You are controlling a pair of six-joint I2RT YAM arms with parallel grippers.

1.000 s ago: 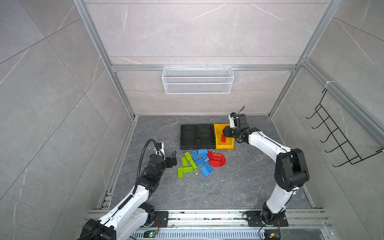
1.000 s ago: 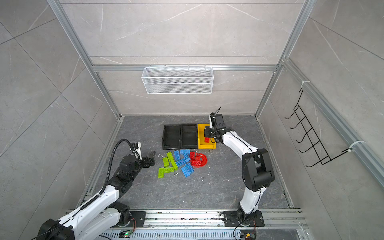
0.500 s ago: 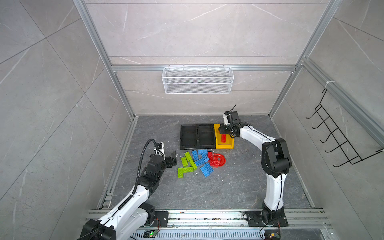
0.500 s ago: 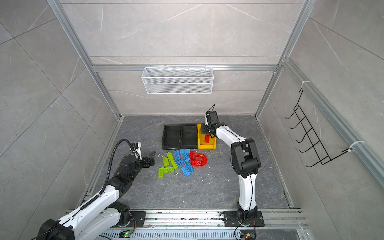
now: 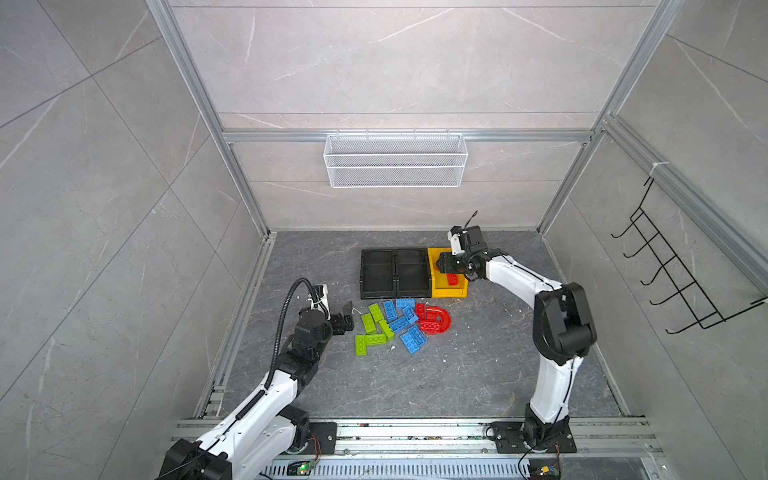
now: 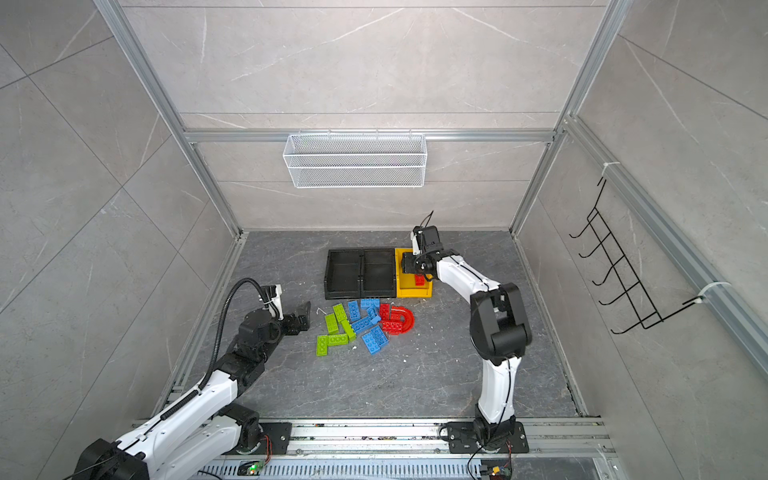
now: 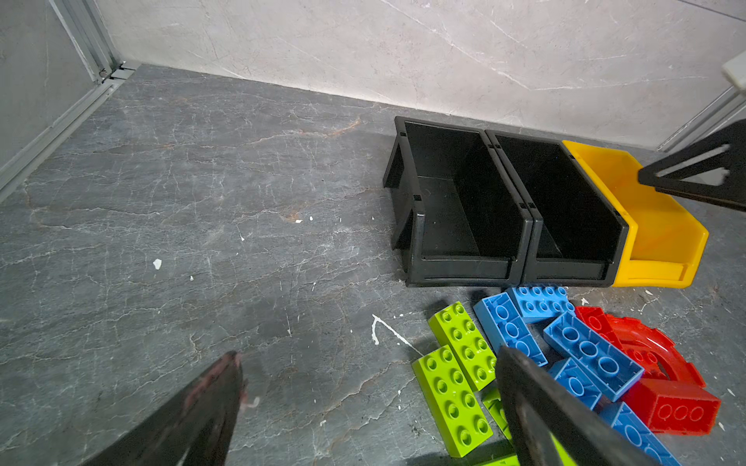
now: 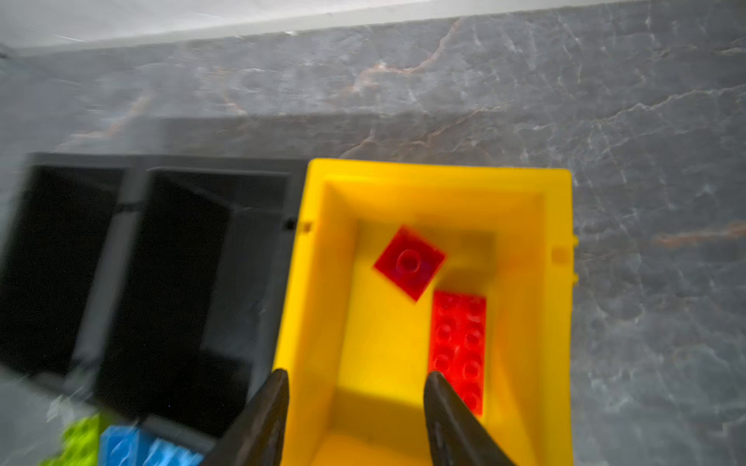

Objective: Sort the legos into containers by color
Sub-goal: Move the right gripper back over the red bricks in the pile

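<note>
Grey marbled floor (image 5: 478,374): we observe the right gripper (image 8: 357,375), jaws apart and empty, over the yellow plastic bin (image 8: 313,282) containing red studded bricks (image 8: 458,343); left gripper (image 7: 367,355) jaws wide apart.

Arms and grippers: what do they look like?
Both arms: white shells, black joint housings. The left arm carries a black corrugated cable conduit looping to its wrist; the right arm has a thin black wire at the wrist. The left gripper and right gripper have black tapered fingers.
</note>
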